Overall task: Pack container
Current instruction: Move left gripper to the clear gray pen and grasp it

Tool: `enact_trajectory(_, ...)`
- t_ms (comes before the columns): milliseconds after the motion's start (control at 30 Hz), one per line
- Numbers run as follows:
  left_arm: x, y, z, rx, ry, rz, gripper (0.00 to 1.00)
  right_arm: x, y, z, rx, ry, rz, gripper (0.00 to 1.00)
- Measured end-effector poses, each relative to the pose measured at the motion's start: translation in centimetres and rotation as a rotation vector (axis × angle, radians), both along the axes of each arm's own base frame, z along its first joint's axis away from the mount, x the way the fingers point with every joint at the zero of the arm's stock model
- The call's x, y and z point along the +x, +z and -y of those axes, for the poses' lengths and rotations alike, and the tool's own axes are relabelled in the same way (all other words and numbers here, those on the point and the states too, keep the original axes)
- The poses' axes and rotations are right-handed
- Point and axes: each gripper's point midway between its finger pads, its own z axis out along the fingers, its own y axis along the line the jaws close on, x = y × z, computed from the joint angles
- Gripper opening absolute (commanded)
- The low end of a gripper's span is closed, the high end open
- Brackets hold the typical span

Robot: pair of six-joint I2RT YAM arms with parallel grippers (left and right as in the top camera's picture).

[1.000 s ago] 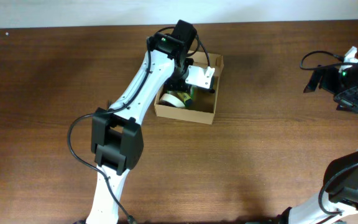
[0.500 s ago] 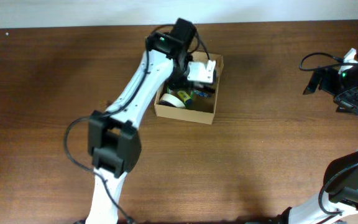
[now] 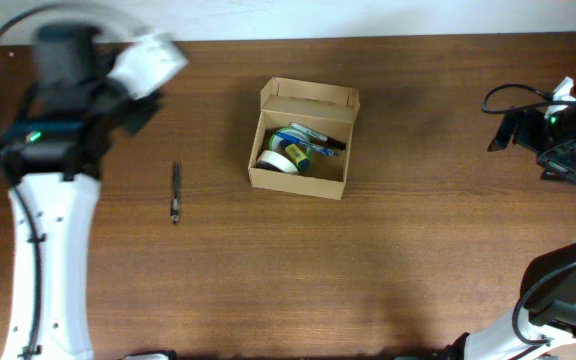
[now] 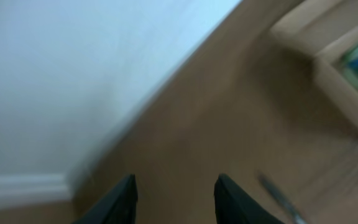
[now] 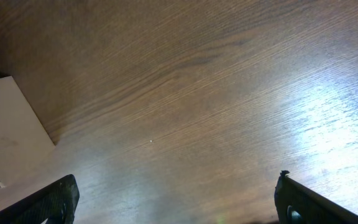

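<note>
Overhead, swinging the left gripper (image 3: 148,62) away from the container (image 3: 298,183) at mid-table toward the far-left edge, jaws spread and empty, leaving the box open with one pen (image 3: 175,192) lying outside, probably next.

Container (image 3: 296,184) top open, pen (image 3: 175,192) lying leftward

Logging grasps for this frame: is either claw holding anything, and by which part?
Nothing is held: the left claw and the right claw are both open and empty.

Dark wood table (image 3: 368,280); white wall (image 3: 368,15) behind (glare on grain).
</note>
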Motion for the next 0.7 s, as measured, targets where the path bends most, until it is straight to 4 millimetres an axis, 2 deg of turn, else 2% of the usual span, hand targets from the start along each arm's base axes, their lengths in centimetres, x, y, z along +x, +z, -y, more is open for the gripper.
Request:
enact_trajectory(67, -1.1, -4.2, -3.5, -0.108, 0.184, -0.097, 0.40, 0.0, 0.0, 0.0, 0.000, 0.000, 0.001, 0.99)
enact_trajectory(133, -2.7, -10.4, -5.9, -0.188, 0.332, -0.243, 0.39, 0.1, 0.0, 0.0, -0.001, 0.000, 0.003, 0.99)
enact_trajectory(200, -4.7, -16.1, -6.8, -0.260, 0.451, -0.389, 0.40, 0.1, 0.0, 0.0, -0.001, 0.000, 0.003, 0.99)
enact_trajectory(267, -6.1, -19.9, -6.8, -0.297, 0.513, -0.488, 0.40, 0.1, 0.0, 0.0, -0.001, 0.000, 0.003, 0.99)
enact_trajectory(333, -6.4, -22.1, -6.4, -0.317, 0.538, -0.543, 0.40, 0.1, 0.0, 0.0, -0.001, 0.000, 0.003, 0.99)
enact_trajectory(533, -6.0, -24.7, -3.7, -0.337, 0.535, -0.619, 0.41, 0.1, 0.0, 0.0, -0.001, 0.000, 0.004, 0.99)
enact_trajectory(700, -6.3, -27.9, -1.3, -0.342, 0.538, -0.719, 0.41, 0.2, 0.0, 0.1, -0.003, 0.000, 0.007, 0.99)
